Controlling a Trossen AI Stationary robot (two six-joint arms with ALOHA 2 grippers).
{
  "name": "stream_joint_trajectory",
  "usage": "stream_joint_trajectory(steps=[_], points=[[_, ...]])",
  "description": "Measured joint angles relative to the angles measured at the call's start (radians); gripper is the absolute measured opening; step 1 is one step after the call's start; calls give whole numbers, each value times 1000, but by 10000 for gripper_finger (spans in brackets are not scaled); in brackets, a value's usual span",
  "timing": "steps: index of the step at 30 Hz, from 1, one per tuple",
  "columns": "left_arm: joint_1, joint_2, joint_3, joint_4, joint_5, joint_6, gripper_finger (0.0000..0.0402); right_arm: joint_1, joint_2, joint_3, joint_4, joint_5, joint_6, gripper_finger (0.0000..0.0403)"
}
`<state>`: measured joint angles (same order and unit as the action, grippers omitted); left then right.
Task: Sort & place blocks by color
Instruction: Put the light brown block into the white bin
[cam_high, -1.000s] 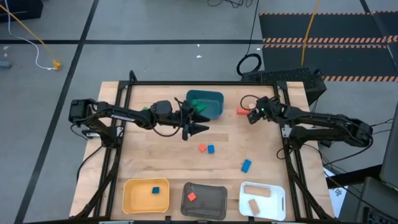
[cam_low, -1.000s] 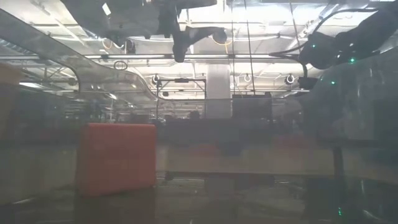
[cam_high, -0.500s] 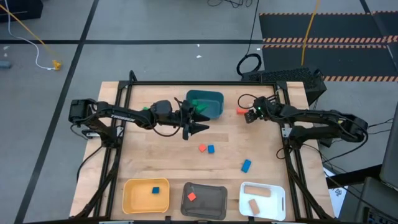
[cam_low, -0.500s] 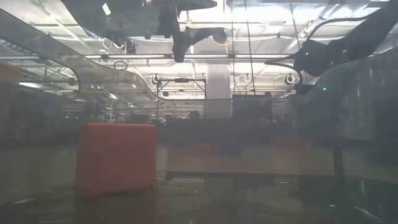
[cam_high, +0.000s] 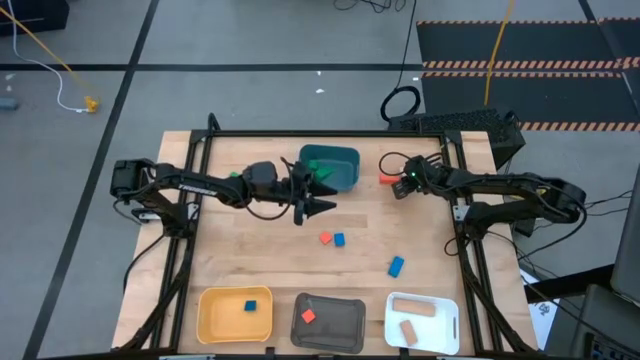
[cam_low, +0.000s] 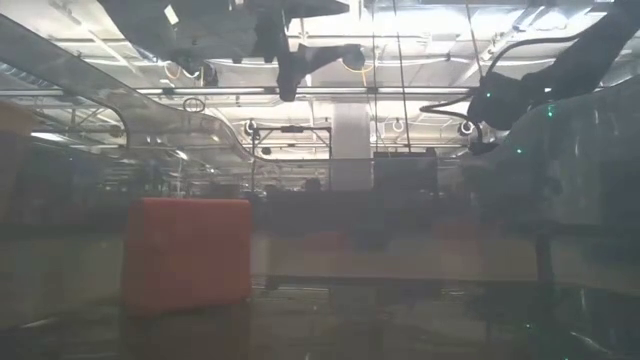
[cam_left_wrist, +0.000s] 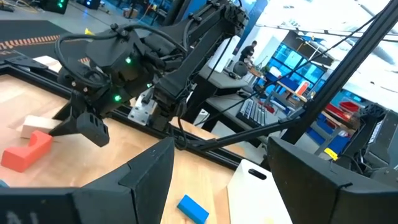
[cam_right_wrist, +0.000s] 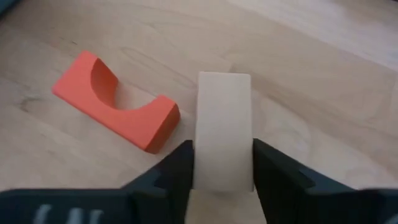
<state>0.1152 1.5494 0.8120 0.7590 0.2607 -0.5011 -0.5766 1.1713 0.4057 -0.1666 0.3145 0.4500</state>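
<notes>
**Right gripper closes on a tan bar beside the red arch block**

From above, the right gripper (cam_high: 400, 186) reaches to the far side of the wooden table (cam_high: 240, 260), just right of the teal rectangular tray (cam_high: 345, 158), with the red wooden arch-cut block (cam_high: 385, 179) just beside its tips. The left gripper (cam_high: 318, 196) hangs at the teal tray's near edge, fingers spread wide and empty. A small red cube (cam_high: 325, 238) and blue cube (cam_high: 339, 240) sit side by side mid-table; a blue bar (cam_high: 396, 266) lies nearer the white tray (cam_high: 450, 322).

The left wrist view shows the right gripper (cam_left_wrist: 84, 124) at the tan bar beside the red arch block (cam_left_wrist: 26, 151).

In the right wrist view, the two dark fingers (cam_right_wrist: 177, 171) press both sides of a plain tan wooden bar (cam_right_wrist: 224, 127), the red arch block (cam_right_wrist: 115, 102) just beside it.
</notes>
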Motion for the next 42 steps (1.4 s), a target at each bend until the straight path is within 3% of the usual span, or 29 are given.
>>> stream_joint_trajectory(steps=[2,12,24,27,35,42], points=[[-7,0,0,-10,0,5,257,0,0,0,4,0,-2,112],[-39,1,0,-80,0,30,257,0,-20,0,1,-33,-46,111],[-52,1,0,-84,0,29,257,2,-234,0,2,-34,-107,111],[-52,1,0,-84,0,30,257,3,-294,0,7,-113,-117,111],[-52,1,0,-96,0,30,257,90,-410,0,37,-471,-40,111],[-52,1,0,-115,0,31,257,282,-478,0,52,-527,118,111]])
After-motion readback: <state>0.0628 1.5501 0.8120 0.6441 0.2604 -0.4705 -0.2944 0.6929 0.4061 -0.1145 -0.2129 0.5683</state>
